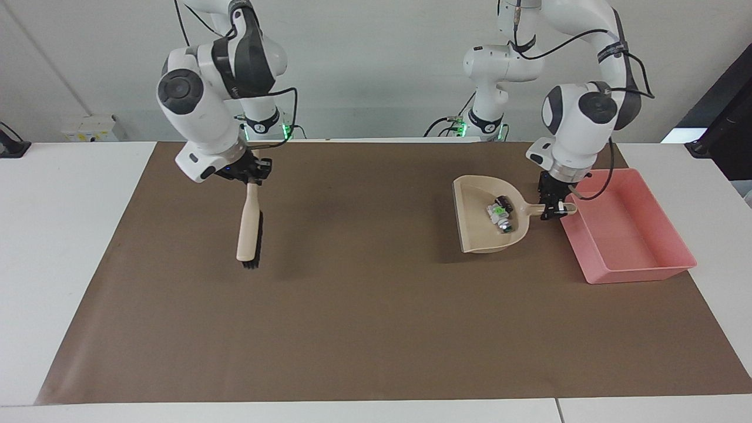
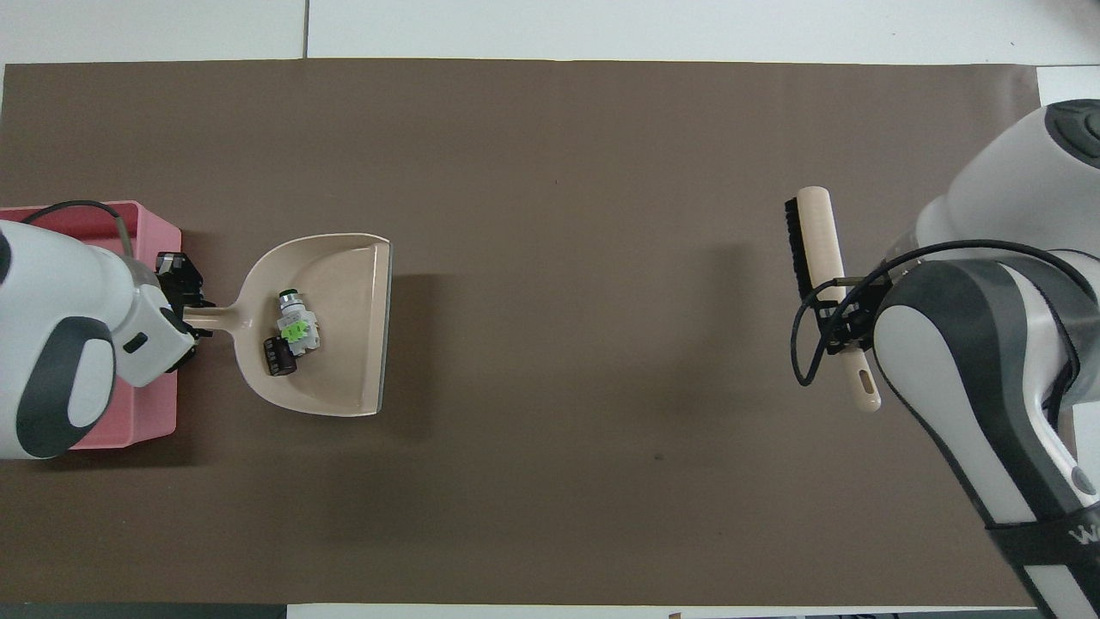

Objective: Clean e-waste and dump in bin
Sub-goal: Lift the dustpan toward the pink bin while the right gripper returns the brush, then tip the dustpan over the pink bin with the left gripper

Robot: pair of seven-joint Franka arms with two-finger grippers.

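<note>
Closest in, at the left gripper (image 1: 552, 208): clamped tight on the handle end of the beige dustpan (image 1: 479, 226), and carrying it clear of the brown mat (image 1: 352, 305) (shadow thrown beneath it in both views). Just along the handle, in the deep rounded end of the pan: the e-waste (image 1: 500, 212), a white piece with a green tip and a small black one, bunched together near the back wall. Farther along the same axis: the pan's open lip, pointing toward the right arm's end of the table.

Now the crux. Pink bin (image 1: 634, 271) on the handle side, touching nothing, just beside the gripped end, so mouth facing away from the target. Judged need: carry the pan over the bin, then swing or roll the wrist until the lip drops inside the walls. Risk of spilling short onto the mat if tipped too soon.

Farthest off, over the mat's other end: right gripper (image 1: 251, 171) shut on the brush (image 1: 249, 226), bristles hanging down, still moving outward.
</note>
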